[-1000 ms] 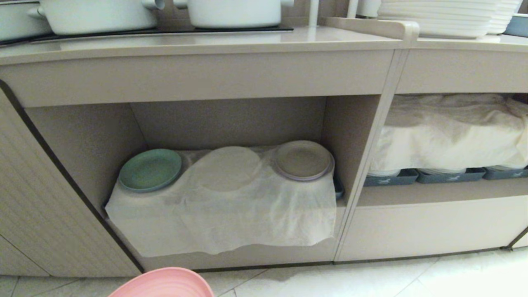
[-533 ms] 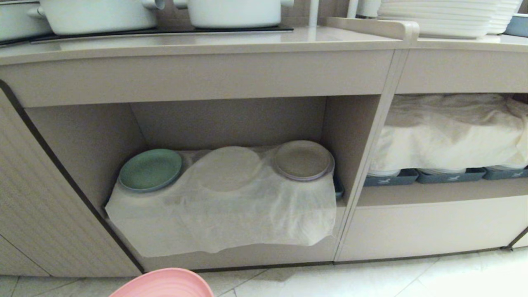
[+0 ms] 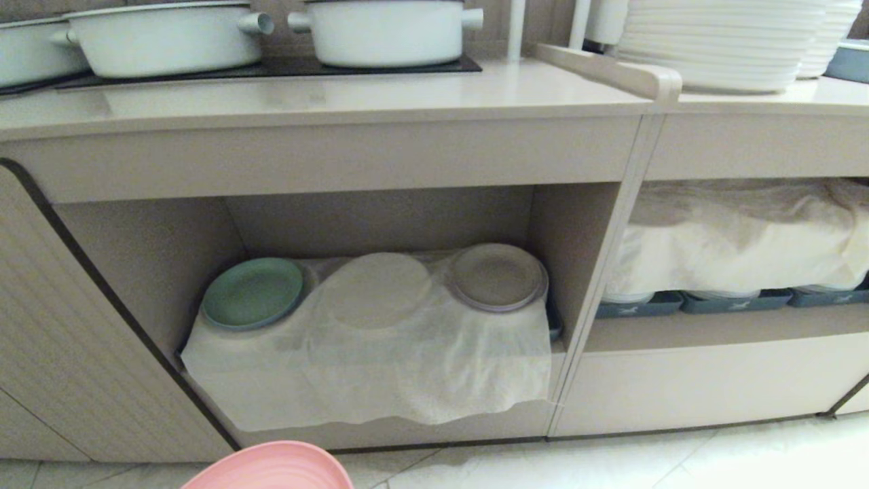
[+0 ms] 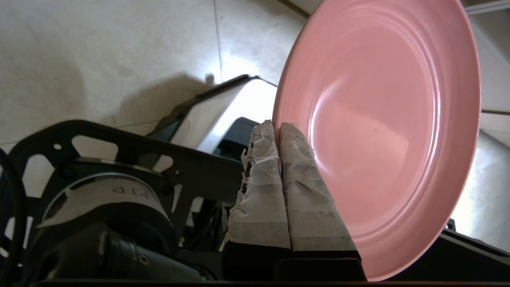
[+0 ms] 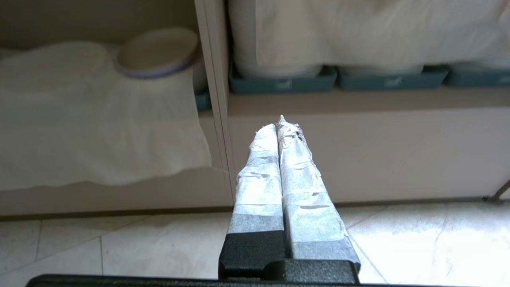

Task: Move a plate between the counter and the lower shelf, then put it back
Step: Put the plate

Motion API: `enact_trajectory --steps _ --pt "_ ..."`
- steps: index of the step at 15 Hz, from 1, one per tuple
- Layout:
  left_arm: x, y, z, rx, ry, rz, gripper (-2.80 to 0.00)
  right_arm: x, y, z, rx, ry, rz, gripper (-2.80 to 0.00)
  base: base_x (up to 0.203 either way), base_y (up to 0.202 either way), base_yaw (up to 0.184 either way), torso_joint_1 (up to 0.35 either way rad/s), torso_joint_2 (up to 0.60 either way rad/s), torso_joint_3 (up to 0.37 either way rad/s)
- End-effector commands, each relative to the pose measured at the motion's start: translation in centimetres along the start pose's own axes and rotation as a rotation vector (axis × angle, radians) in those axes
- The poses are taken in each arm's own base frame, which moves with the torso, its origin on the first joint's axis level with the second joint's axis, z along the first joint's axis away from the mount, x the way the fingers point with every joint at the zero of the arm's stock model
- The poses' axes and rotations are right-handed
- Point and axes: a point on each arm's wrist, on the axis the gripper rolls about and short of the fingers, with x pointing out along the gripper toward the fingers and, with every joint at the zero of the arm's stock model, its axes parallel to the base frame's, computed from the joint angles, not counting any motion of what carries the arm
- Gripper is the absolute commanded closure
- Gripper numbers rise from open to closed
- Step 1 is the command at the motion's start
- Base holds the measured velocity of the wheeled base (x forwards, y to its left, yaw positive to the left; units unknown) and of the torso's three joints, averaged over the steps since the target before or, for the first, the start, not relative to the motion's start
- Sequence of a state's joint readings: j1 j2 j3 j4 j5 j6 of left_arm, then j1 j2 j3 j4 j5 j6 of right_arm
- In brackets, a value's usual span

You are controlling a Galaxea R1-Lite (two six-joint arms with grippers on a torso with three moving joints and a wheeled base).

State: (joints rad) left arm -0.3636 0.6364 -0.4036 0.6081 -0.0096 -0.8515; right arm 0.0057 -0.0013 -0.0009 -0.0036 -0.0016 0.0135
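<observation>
Beige counter [image 3: 326,95] now sits lower in view as the torso rises; left gripper [image 4: 277,129] stays clamped on small pink plastic plate [image 4: 382,119], right gripper [image 5: 279,127] closed empty.

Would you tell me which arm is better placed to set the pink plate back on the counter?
The left. Its gripper is already shut on the pink plate by the rim, low before the counter. The right gripper is shut on nothing, facing the cabinet.

Beige bench and cloth-draped shelf

The smooth beige bench [image 3: 326,95] bears white pots [image 3: 387,24]; the lower shelf's wrinkled white cloth [image 3: 366,373] carries a green plate [image 3: 252,293] and a beige-grey plate [image 3: 497,277].
</observation>
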Motion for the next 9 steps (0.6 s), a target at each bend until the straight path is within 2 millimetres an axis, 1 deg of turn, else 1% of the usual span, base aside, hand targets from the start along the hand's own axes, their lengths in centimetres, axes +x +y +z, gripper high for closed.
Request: enact_trajectory --steps 1,9 --pt "0.05 0.00 0.00 -0.005 0.006 0.007 0.00 0.01 0.00 0.00 0.000 0.002 0.000 0.00 0.000 0.000 0.000 0.178 -0.55 -0.294" --pt "0.06 0.01 0.00 -0.006 0.006 0.007 0.00 0.00 0.00 0.02 0.000 0.001 0.000 0.00 0.000 0.000 0.000 0.187 -0.47 -0.289"
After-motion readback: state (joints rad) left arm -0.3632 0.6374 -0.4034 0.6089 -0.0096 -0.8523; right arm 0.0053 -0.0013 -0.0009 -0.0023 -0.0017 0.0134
